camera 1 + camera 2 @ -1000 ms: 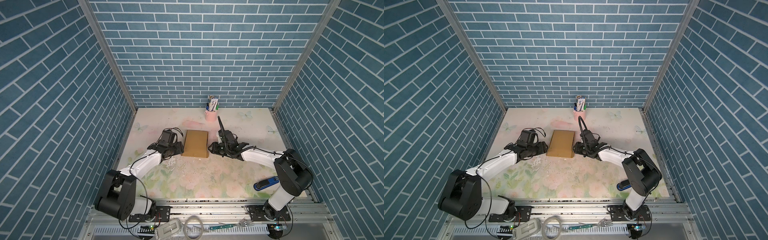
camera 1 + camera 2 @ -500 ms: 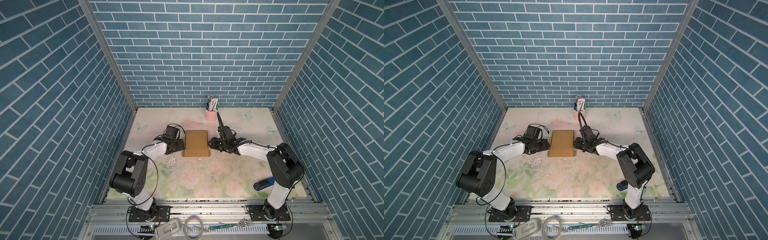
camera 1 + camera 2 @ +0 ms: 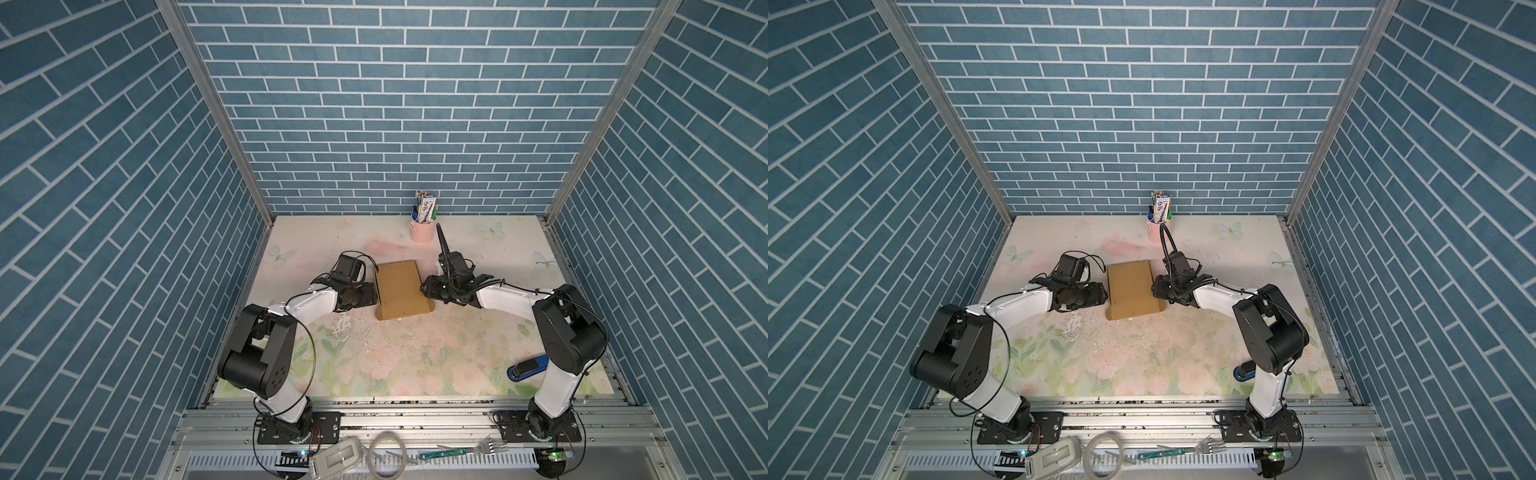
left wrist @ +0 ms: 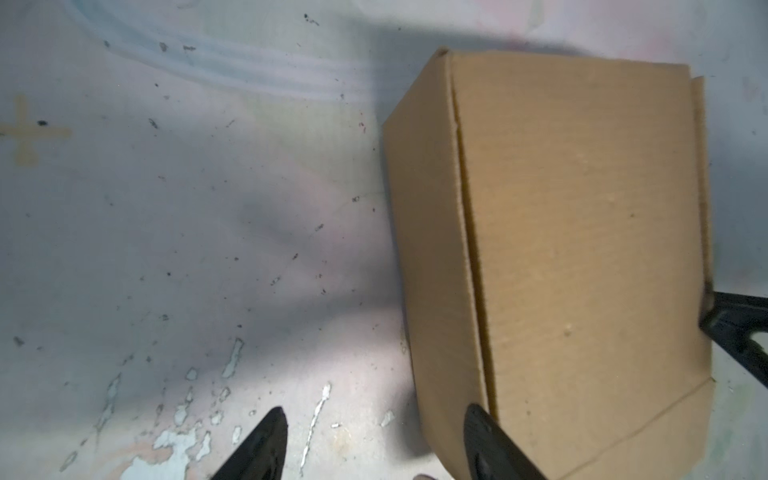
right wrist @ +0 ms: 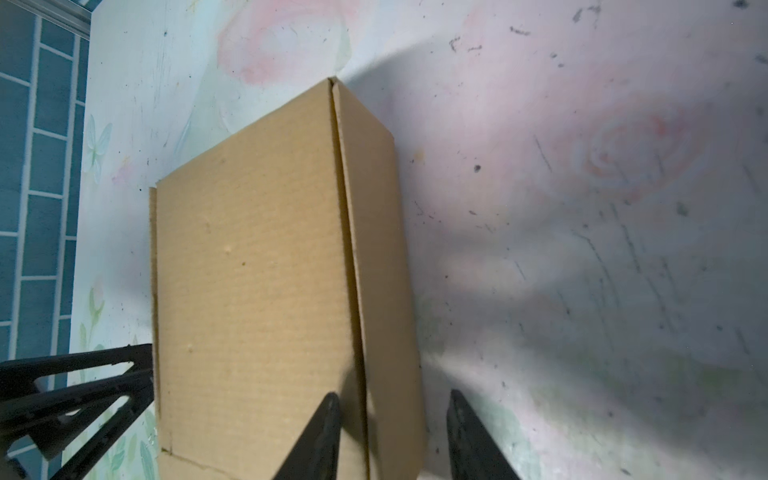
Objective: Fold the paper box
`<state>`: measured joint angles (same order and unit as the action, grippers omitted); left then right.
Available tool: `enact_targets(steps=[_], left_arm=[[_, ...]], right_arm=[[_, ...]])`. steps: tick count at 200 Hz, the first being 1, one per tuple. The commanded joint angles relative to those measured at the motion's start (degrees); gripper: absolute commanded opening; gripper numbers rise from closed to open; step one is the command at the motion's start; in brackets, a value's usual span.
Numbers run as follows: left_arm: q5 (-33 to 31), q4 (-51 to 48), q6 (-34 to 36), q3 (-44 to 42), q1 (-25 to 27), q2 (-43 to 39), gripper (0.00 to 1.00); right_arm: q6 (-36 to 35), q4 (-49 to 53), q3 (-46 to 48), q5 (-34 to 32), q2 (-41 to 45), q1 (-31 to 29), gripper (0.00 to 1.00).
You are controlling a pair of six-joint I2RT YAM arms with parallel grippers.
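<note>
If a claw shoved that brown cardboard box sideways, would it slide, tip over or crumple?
Probably slides rather than tips: the cardboard box lies low and flat on the table. Likely light, being thin corrugated board. The lid edge shows a gap, so a squeeze may flex it.

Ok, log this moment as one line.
cardboard box: closed, lid down | left gripper: open, at box side | right gripper: open, straddling opposite box edge

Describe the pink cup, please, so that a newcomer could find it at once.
Follow the floral table to its far edge, under the blue brick wall, slightly right of centre. The pink cup stands there holding small items: the only pink, upright container, beyond the brown box.
</note>
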<state>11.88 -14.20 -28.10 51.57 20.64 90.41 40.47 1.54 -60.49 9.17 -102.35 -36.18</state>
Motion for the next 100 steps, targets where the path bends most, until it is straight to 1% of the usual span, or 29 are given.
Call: enact_targets(steps=[1, 38, 63, 100], left_arm=[[1.5, 0.1, -0.6, -2.2, 0.2, -5.0, 0.69], [3.7, 0.7, -2.2, -7.0, 0.3, -11.6, 0.69], [7.3, 4.4, -5.0, -10.4, 0.7, -15.0, 0.69], [7.4, 7.1, -8.6, -11.4, 4.1, -16.8, 0.69]], right_arm=[[-3.0, 2.1, 2.4, -1.1, 4.5, 0.8, 0.44], [-5.8, 0.0, 7.2, 0.0, 9.9, 1.5, 0.46], [-6.8, -2.0, 9.4, 3.2, 11.6, 1.5, 0.47], [-6.3, -4.8, 11.4, 6.7, 12.1, 1.6, 0.48]])
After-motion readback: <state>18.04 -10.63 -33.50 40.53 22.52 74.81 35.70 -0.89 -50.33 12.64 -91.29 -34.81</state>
